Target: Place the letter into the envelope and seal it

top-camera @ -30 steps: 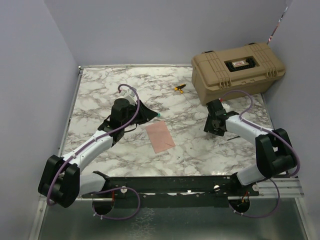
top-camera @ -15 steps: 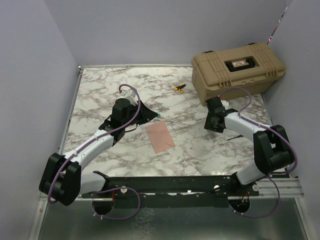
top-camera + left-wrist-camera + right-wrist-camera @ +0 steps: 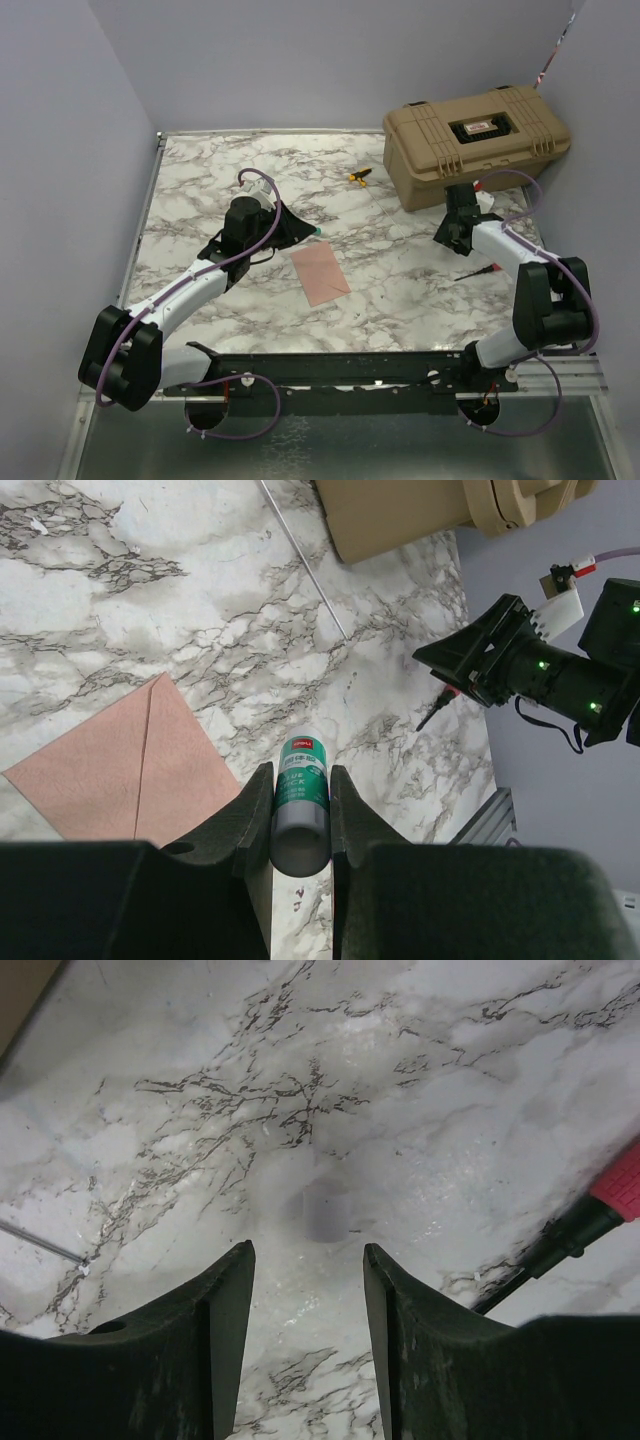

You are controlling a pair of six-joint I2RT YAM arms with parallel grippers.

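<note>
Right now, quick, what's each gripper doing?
The left gripper is shut on the glue stick.
The right gripper is open, holding nothing.

White grey-veined marble tabletop between plain lavender walls, tan hard case at its far right

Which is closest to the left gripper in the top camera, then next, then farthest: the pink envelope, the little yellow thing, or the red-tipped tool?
From the left gripper, holding the glue stick:
1. envelope, just beside it, toward the near edge.
2. yellow thing, farther back and to the right.
3. red-tipped tool, far over on the right side.
</note>
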